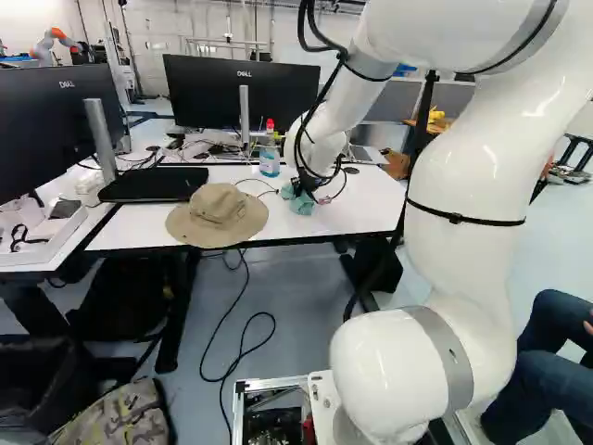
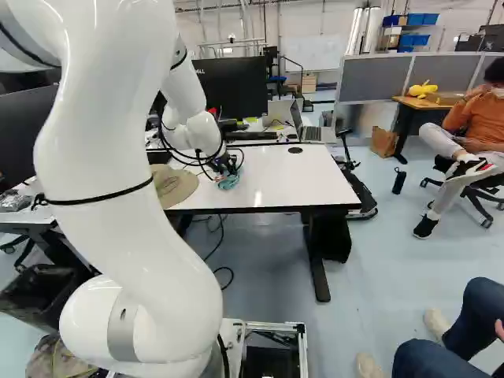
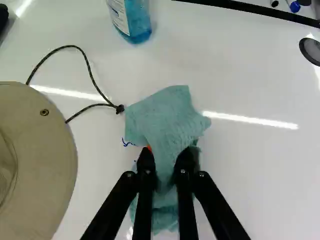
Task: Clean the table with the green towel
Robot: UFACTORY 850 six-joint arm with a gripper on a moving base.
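At the white table [image 2: 291, 183], my gripper [image 1: 301, 185] is low over the top beside the hat, the green towel [image 1: 304, 206] bunched beneath it. In the wrist view the gripper [image 3: 166, 157] is shut on the towel [image 3: 167, 117], a fold pinched between both fingers. Part of the cloth spreads out ahead of the fingertips and part lies under the fingers. A small blue mark [image 3: 127, 143] shows on the tabletop right beside the towel. What lies beneath the cloth is hidden.
A tan hat [image 1: 219, 215] lies beside the towel, its cord [image 3: 90, 72] reaching close to the cloth. A bottle of blue liquid [image 3: 131, 20] stands beyond. Monitors [image 1: 243, 91] and a laptop [image 2: 309, 130] stand farther back. Another robot [image 1: 54, 44] is far off.
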